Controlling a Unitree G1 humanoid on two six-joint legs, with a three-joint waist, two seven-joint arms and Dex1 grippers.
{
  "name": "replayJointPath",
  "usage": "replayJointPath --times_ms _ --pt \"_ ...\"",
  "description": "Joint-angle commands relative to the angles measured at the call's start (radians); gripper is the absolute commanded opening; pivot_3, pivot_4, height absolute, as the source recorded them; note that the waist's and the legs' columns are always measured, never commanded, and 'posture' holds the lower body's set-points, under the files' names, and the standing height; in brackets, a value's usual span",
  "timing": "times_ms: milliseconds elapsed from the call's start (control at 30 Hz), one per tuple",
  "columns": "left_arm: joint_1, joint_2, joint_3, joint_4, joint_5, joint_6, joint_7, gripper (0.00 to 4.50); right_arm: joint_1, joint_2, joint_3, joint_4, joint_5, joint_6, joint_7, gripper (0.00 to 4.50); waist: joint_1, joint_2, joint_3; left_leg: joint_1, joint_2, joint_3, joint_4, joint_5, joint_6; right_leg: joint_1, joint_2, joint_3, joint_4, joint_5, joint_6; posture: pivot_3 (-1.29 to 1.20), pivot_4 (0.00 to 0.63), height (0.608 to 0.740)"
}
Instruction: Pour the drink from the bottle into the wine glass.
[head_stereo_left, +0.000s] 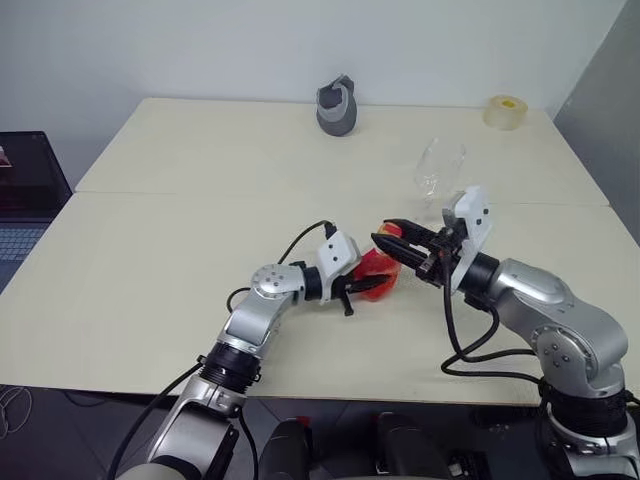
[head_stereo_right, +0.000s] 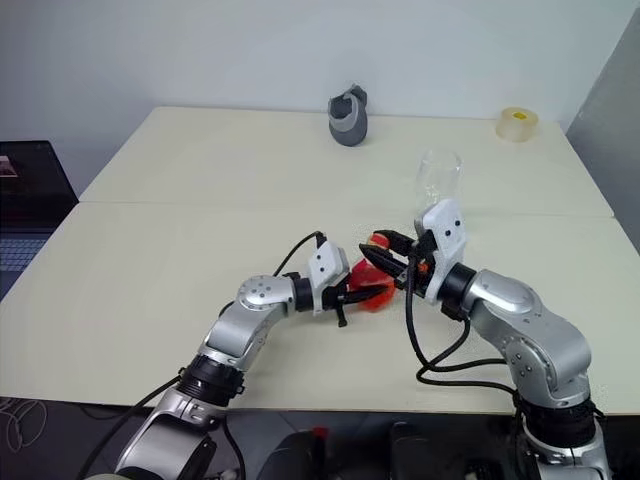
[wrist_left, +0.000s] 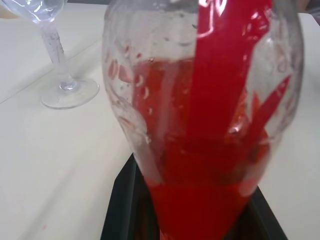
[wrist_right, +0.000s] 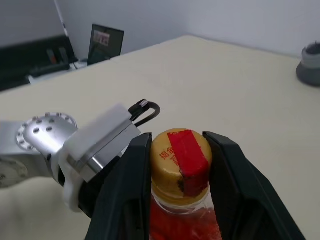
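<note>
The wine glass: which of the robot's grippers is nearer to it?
Right. The right gripper, closed on the bottle's cap, sits just in front of the wine glass; the left gripper, holding the bottle's body, is farther away.

The bottle (wrist_left: 200, 125) is clear, glossy plastic, wet inside with the translucent red drink (wrist_left: 200, 200); its top (wrist_right: 180, 160) looks matt yellowish with a strip of red tape. The wine glass (wrist_left: 60, 75) is clear and shiny. The bench (head_stereo_left: 200, 160) is smooth, matt and pale. Both arms have brushed metal with white plastic housings; the jaws are matt black.
</note>
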Motion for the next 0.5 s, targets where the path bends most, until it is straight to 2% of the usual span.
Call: replayJointPath --times_ms 33,67,233,500 --pt "-0.008 0.008 0.026 -0.026 -0.018 -0.008 0.002 0.69 -0.008 -0.037 0.004 -0.037 -0.130 -0.178 0.026 1.23 0.000 0.000 0.000 0.000 0.000 0.000 0.000 0.000 0.000 0.000 0.000 0.000 0.000 0.000 0.000 0.00 0.150 0.740" --pt "-0.008 0.009 0.026 -0.026 -0.018 -0.007 0.001 0.69 -0.005 -0.039 0.008 -0.032 -0.138 -0.201 0.036 1.22 -0.001 0.000 0.000 0.000 0.000 0.000 0.000 0.000 0.000 0.000 0.000 0.000 0.000 0.000 0.000 0.00 0.150 0.740" --pt "-0.020 0.004 0.019 -0.024 -0.020 -0.007 -0.001 0.69 0.060 0.037 -0.056 -0.052 0.081 -0.088 0.047 1.21 0.000 0.000 0.000 0.000 0.001 -0.001 0.000 0.000 0.000 0.000 0.000 0.000 0.000 0.000 0.000 0.00 0.150 0.740" --pt "-0.003 0.026 0.021 -0.086 -0.069 0.016 -0.068 0.69 0.266 -0.036 -0.259 0.041 0.083 -0.129 0.065 1.21 0.005 0.000 0.000 -0.001 -0.001 0.000 0.000 0.000 0.000 0.000 0.000 0.000 -0.001 0.000 0.000 0.00 0.150 0.740"
